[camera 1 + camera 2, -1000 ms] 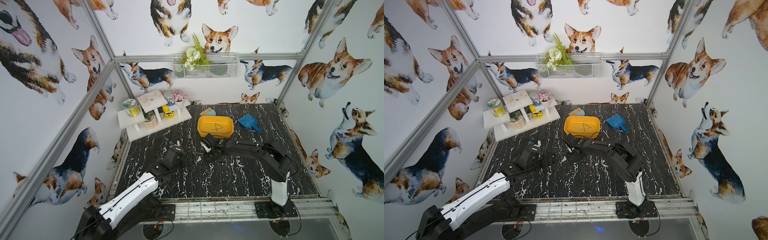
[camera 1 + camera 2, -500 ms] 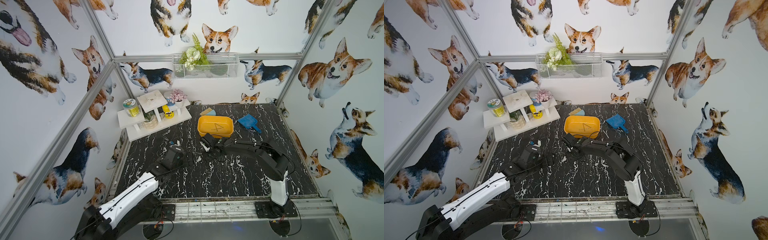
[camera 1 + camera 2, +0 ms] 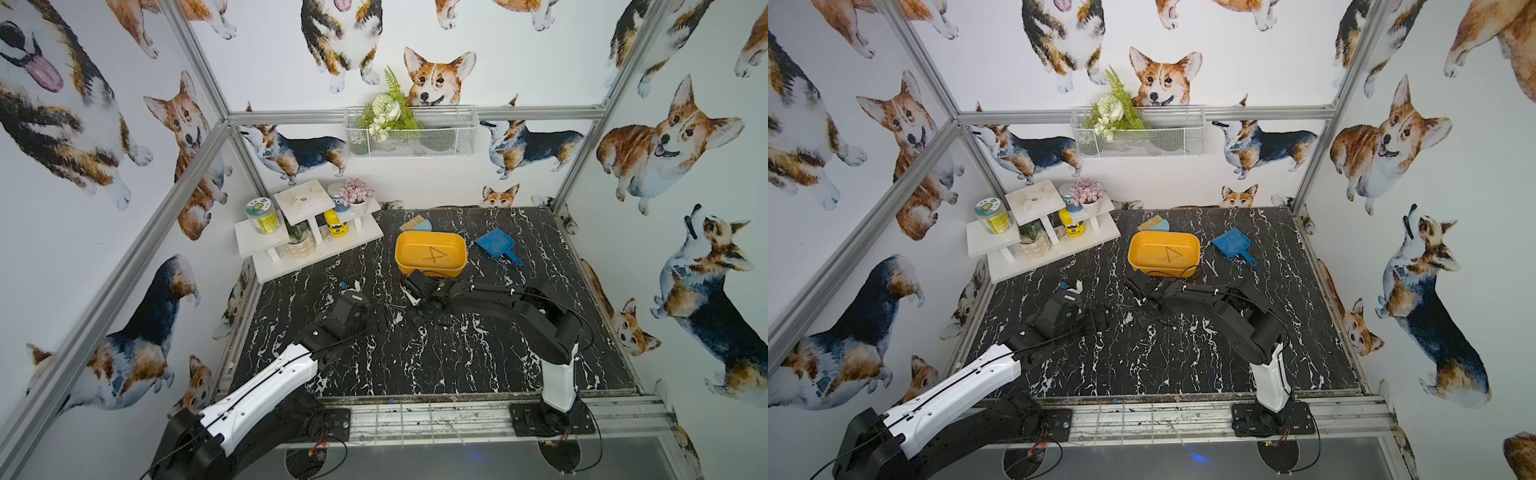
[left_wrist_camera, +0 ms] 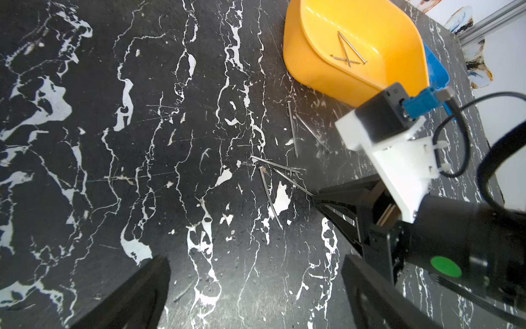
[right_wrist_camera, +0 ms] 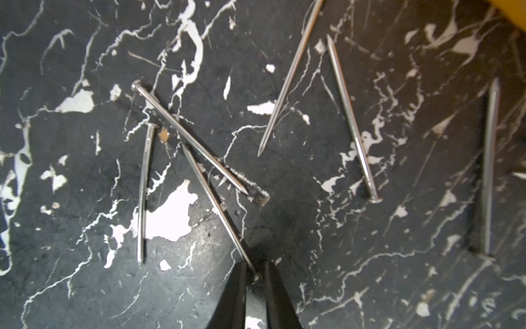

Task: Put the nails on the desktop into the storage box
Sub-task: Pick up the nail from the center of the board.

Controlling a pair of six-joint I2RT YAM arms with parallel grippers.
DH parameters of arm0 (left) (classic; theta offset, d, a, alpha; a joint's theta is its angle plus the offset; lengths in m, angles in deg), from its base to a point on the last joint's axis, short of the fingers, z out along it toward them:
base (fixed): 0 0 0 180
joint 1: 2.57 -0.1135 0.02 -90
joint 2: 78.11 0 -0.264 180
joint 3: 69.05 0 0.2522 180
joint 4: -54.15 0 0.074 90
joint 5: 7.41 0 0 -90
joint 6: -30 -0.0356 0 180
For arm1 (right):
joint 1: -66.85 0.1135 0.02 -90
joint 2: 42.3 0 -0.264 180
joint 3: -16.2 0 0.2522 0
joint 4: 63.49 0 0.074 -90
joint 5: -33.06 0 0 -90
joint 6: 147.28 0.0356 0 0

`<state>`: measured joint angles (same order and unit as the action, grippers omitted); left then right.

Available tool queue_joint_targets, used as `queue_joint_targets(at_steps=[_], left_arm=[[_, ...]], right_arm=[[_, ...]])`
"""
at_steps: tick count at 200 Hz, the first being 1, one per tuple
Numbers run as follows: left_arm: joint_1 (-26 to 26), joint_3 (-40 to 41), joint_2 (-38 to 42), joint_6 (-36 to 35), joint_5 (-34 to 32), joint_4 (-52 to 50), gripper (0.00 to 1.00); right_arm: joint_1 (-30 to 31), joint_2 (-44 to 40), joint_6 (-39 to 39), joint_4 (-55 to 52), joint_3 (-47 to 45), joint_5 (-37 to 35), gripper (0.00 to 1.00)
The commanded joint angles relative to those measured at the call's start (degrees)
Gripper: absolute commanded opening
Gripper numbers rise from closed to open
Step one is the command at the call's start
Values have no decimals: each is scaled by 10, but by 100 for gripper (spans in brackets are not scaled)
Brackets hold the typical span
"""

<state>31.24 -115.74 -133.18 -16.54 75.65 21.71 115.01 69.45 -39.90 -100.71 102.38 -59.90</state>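
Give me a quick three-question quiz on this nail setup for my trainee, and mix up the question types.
1. True or false: the storage box is empty.
2. Which gripper has its jaws on either side of the end of a nail? A) left B) right C) neither
3. How many nails lie on the desktop in the right wrist view?

Key
1. False: a few crossed nails lie in it.
2. B: the right gripper straddles the nail's end with a narrow gap. The left gripper is wide open and holds nothing.
3. Six.
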Motion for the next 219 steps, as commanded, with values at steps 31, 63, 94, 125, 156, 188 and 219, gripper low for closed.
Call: queue_joint_targets(at_steps=[31, 63, 94, 125, 156, 188, 219], left_arm=[[-1, -7, 0, 0, 3, 9, 100], [-1, -9, -4, 0, 2, 10, 100], [-1, -15, -11, -1, 3, 11, 100], [-1, -19, -17, -4, 3, 12, 100], [-1, -25, -23, -6, 4, 14, 100], [-1, -30, -29, -8, 5, 15, 100], [-1, -34, -34, -9, 5, 15, 100]], right_arm=[[6, -4, -6, -31, -15, 12, 14], [9, -15, -7, -32, -24, 11, 13], [11, -30, -3, -29, -41, 9, 11], [12, -46, -1, -27, -61, 9, 6], [13, -69, 5, -24, -79, 13, 0], [13, -87, 7, -24, -90, 12, 0], [12, -98, 8, -25, -89, 11, 0]])
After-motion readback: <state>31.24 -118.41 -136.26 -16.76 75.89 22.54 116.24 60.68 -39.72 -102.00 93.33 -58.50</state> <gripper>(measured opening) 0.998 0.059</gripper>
